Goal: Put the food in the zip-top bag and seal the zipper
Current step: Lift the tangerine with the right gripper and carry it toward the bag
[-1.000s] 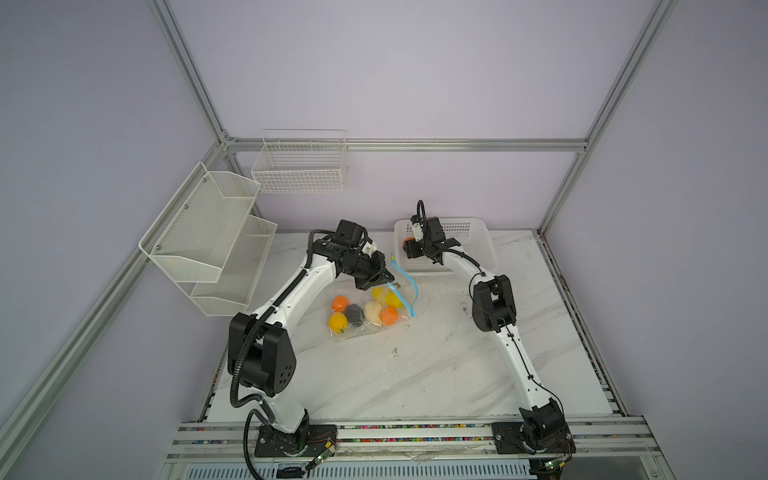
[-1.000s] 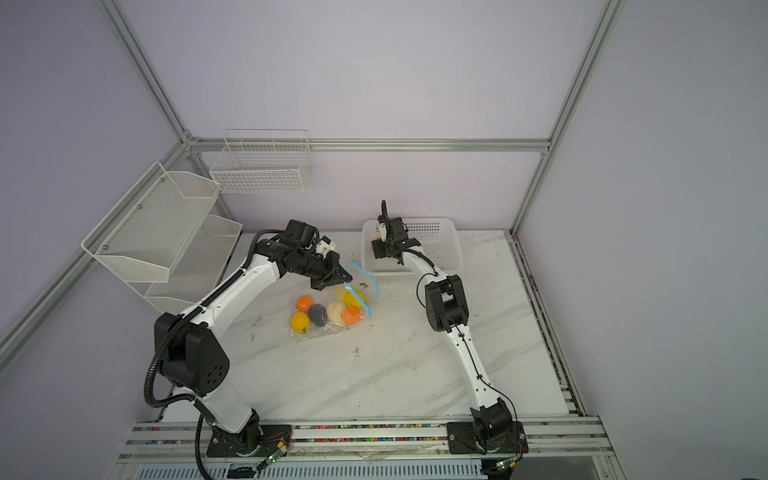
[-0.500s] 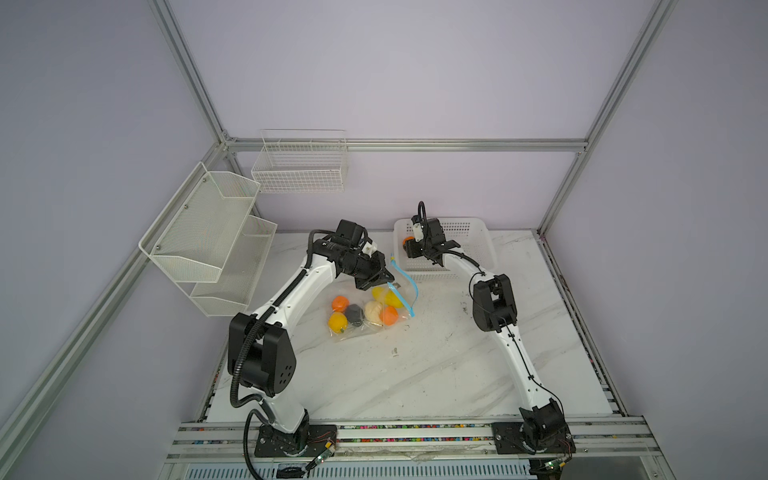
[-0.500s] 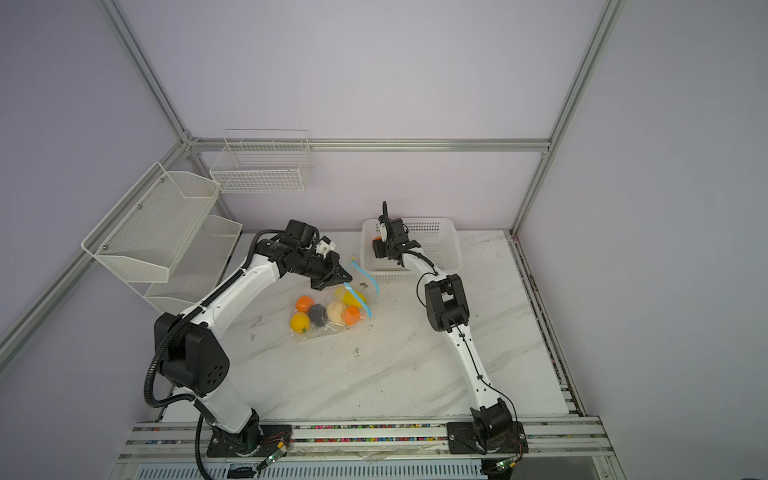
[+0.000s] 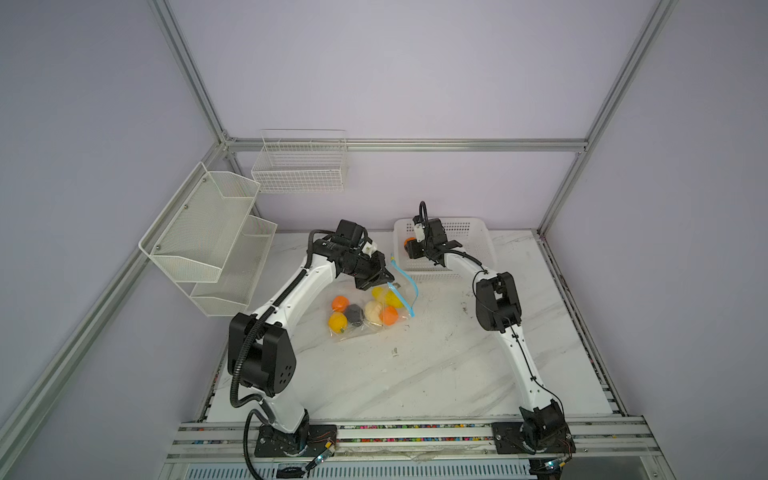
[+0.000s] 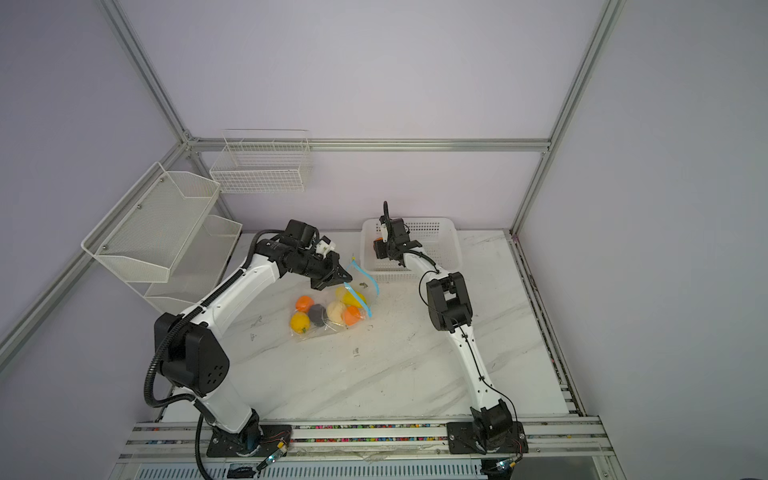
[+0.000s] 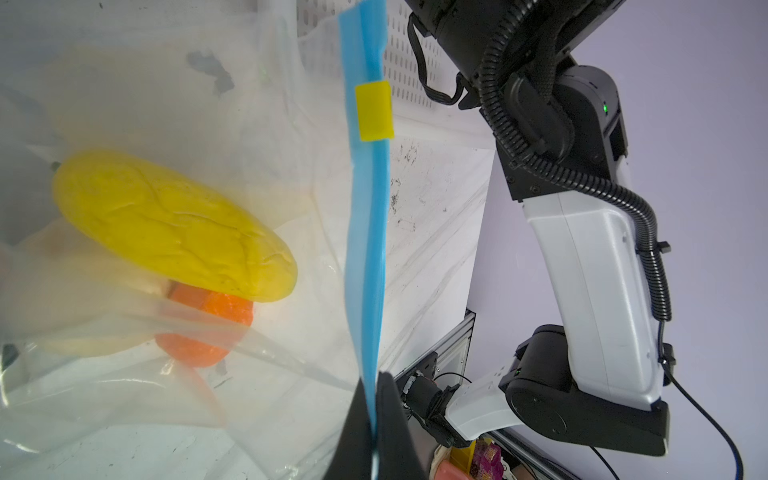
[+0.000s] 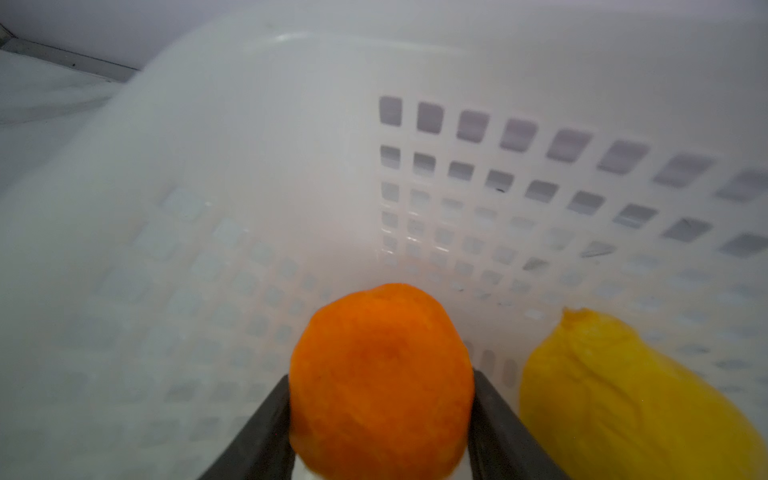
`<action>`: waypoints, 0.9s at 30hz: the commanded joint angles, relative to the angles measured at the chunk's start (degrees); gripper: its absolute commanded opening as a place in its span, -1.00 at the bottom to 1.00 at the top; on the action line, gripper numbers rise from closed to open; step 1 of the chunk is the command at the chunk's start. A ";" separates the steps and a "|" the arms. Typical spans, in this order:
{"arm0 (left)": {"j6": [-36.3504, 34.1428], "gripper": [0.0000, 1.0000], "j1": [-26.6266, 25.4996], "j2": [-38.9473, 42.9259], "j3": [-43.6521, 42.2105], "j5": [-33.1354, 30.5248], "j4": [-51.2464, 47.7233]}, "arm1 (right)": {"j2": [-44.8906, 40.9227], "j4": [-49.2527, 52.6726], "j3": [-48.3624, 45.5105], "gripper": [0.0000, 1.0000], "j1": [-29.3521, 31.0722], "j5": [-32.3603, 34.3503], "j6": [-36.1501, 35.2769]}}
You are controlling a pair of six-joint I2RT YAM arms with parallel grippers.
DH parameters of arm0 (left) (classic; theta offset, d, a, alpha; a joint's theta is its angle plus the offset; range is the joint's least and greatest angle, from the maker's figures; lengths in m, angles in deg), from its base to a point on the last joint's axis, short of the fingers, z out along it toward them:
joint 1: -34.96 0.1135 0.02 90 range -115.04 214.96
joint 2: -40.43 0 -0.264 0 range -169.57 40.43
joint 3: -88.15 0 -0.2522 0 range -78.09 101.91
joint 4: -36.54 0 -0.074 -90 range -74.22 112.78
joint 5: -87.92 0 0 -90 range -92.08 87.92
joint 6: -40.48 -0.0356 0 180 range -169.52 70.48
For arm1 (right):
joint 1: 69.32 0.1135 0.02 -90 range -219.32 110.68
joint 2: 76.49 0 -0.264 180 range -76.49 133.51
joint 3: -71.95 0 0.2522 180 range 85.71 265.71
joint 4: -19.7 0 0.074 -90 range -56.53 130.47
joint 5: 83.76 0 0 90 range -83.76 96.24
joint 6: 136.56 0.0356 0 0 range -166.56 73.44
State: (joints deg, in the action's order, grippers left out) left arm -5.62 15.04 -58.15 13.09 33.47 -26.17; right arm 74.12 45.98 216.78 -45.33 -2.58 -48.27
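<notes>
Zipper pinched in raised left claw; right claw, down in basket, clamps tangerine

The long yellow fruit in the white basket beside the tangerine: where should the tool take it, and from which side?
Probably across its thick middle, coming down from above. The yellow fruit is long with one pointed end, so its short width is the easier span, and the white basket walls block a sideways approach. The right tool grips the tangerine.
</notes>
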 commanded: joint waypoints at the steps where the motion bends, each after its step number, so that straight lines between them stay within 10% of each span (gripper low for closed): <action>1: -0.92 -1.00 0.32 0.80 0.62 0.48 -0.01 | -4.63 -1.16 -1.68 0.19 -0.11 0.20 0.32; 27: -1.54 -1.00 0.32 0.54 0.04 1.89 1.14 | -17.43 -2.96 -14.40 0.18 -0.15 -2.90 2.17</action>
State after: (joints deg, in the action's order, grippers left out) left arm -5.70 15.04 -58.15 13.09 33.73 -26.12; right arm 61.61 44.32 203.66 -45.33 -4.09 -46.70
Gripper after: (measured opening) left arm 0.047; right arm 0.592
